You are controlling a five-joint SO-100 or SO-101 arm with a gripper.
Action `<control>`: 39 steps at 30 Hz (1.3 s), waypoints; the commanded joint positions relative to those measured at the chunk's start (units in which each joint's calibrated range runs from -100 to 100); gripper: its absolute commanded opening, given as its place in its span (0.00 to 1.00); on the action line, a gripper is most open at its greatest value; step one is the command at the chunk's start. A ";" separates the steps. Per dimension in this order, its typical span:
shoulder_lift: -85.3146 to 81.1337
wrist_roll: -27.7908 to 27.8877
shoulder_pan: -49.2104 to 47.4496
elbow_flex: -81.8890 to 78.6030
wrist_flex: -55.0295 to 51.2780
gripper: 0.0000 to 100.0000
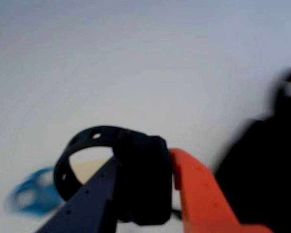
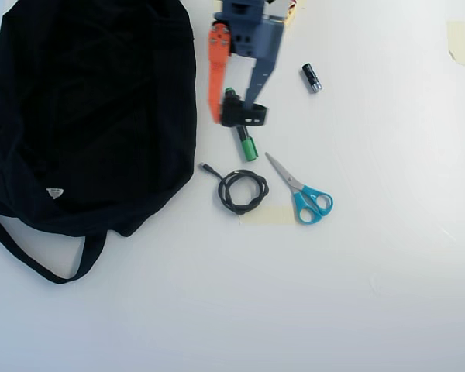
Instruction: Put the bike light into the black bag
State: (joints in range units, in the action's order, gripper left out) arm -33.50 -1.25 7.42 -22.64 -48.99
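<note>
My gripper (image 1: 145,189) is shut on the bike light (image 1: 143,179), a small black block with a black loop strap, held between the dark finger and the orange finger. In the overhead view the gripper (image 2: 231,116) carries the bike light (image 2: 244,116) above the table, right of the black bag (image 2: 93,108). The bag is large and floppy, with a small white label and a long strap, and fills the left side. In the wrist view the bag (image 1: 266,174) is a blurred dark mass at the right. The light's red lens is hidden.
Under the gripper lies a green marker (image 2: 246,144). A coiled black cable (image 2: 242,191) and blue-handled scissors (image 2: 302,194) lie below it; the scissors show blurred in the wrist view (image 1: 31,196). A small black cylinder (image 2: 311,77) lies to the right.
</note>
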 commanded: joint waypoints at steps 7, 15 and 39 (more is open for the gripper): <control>-0.69 -0.80 28.41 -3.05 0.50 0.02; 0.64 -0.49 42.47 -7.37 1.27 0.02; 17.15 -3.74 38.05 10.87 -5.70 0.25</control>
State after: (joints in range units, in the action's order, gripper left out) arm -3.94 -4.86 51.80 -12.74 -49.42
